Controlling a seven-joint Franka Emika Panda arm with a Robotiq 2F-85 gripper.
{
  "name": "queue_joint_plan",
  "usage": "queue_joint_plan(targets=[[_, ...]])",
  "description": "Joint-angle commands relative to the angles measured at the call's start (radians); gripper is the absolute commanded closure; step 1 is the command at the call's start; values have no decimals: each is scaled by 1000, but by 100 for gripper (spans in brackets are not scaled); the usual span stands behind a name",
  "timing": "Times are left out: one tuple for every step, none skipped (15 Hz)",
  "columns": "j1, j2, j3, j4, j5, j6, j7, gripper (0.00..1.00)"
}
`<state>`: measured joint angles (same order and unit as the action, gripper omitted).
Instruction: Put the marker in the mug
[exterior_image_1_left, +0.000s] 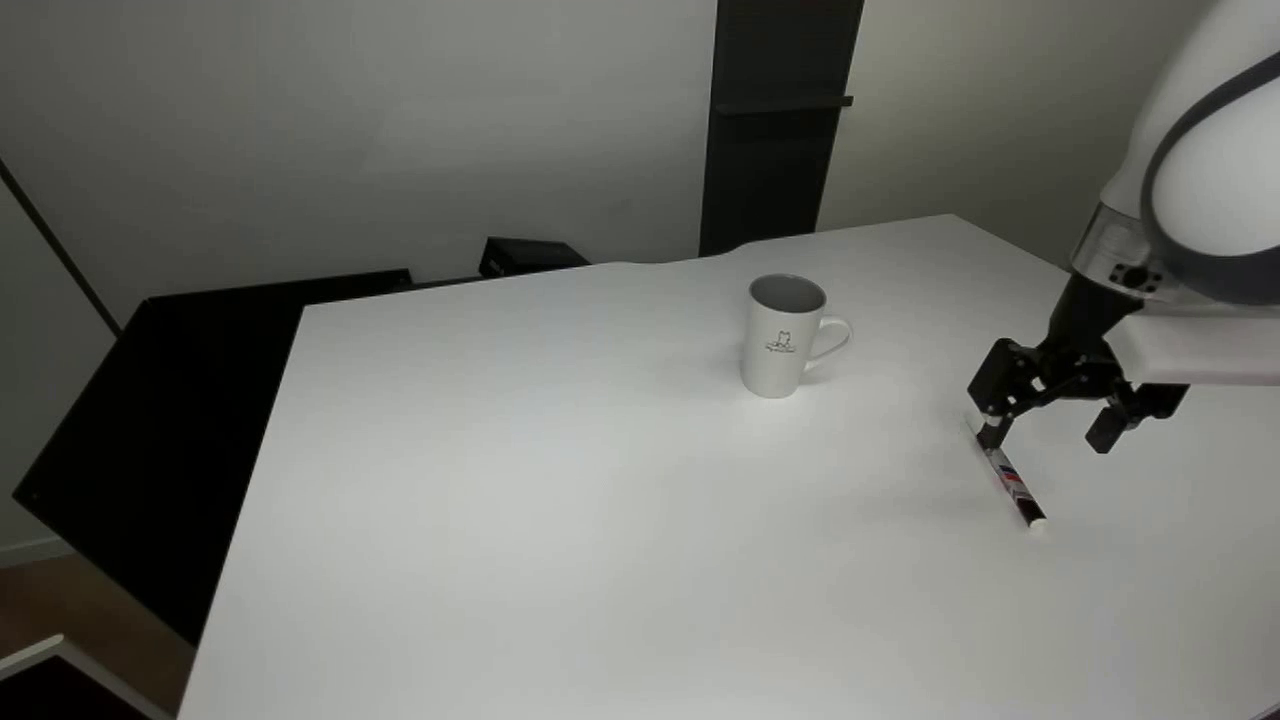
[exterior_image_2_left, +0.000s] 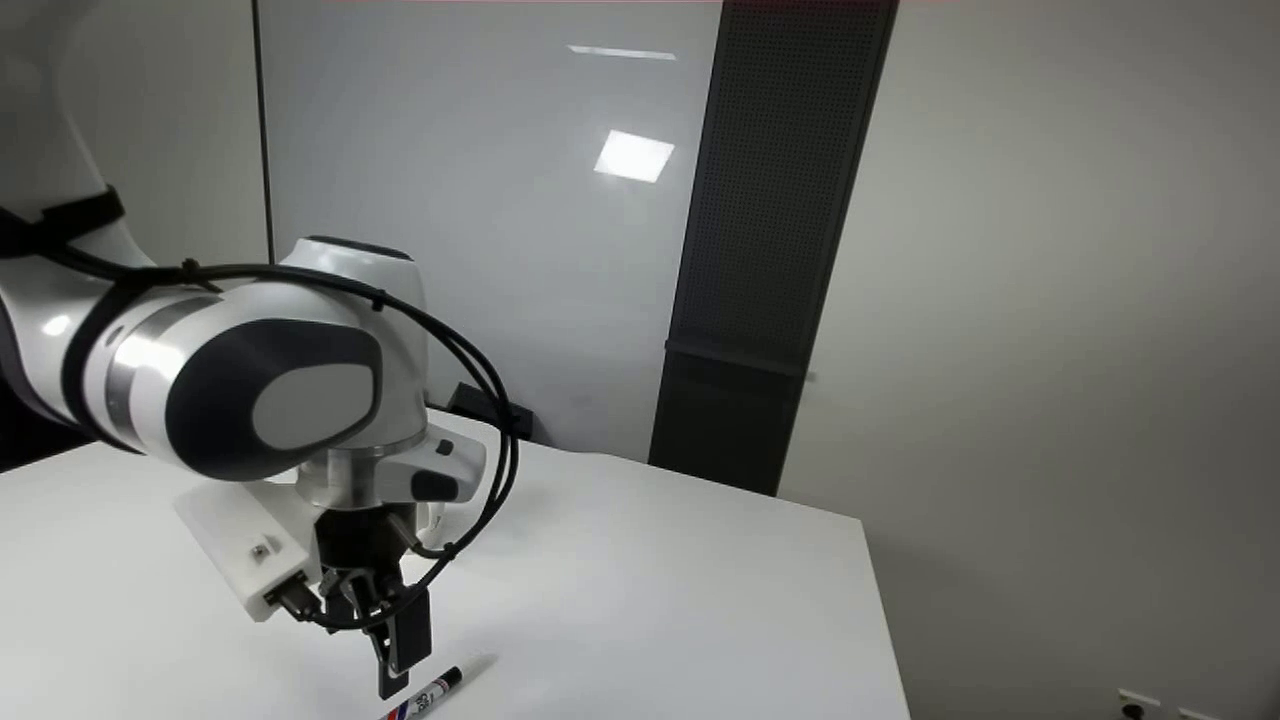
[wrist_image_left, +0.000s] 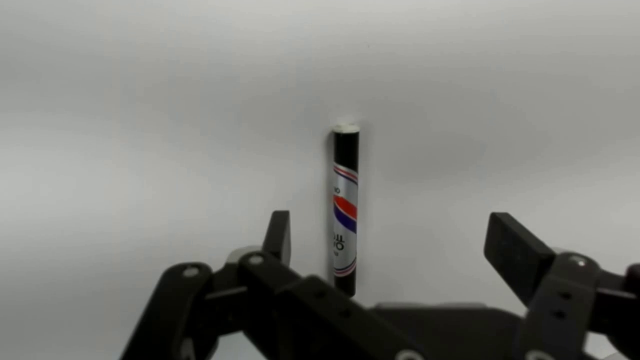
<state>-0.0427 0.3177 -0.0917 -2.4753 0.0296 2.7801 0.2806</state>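
Observation:
The marker, a black stick with a silver, red and blue label and a white end, lies flat on the white table in both exterior views (exterior_image_1_left: 1012, 482) (exterior_image_2_left: 428, 696) and in the wrist view (wrist_image_left: 345, 215). My gripper (exterior_image_1_left: 1046, 438) is open and empty above the marker. In the wrist view the marker lies between the open fingers (wrist_image_left: 390, 227), closer to the left finger. The gripper also shows in an exterior view (exterior_image_2_left: 400, 672). The white mug (exterior_image_1_left: 773, 345) stands upright with its handle to the right and its grey inside showing. Elsewhere the arm hides most of it.
The white table (exterior_image_1_left: 520, 500) ends at a back edge near the wall. A black box (exterior_image_1_left: 530, 256) stands behind that edge. A black surface (exterior_image_1_left: 150, 440) lies beside the table. A dark panel (exterior_image_2_left: 770, 250) stands against the wall.

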Motion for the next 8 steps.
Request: queue_joint_plan(targets=[[39,52,-51,11,-18,40,40,0],[47,64,-65,11,-23,52,41,0],[50,75,-73,12,-21,63,36,0],[44,87,-70,11,-8,77,23,0],[36,97,-63,10,7,88,11,0],[32,109,-57,10,19,97,5,0],[30,119,-53,11,29,99,3,0],[28,127,-49,12,40,99,0,0]])
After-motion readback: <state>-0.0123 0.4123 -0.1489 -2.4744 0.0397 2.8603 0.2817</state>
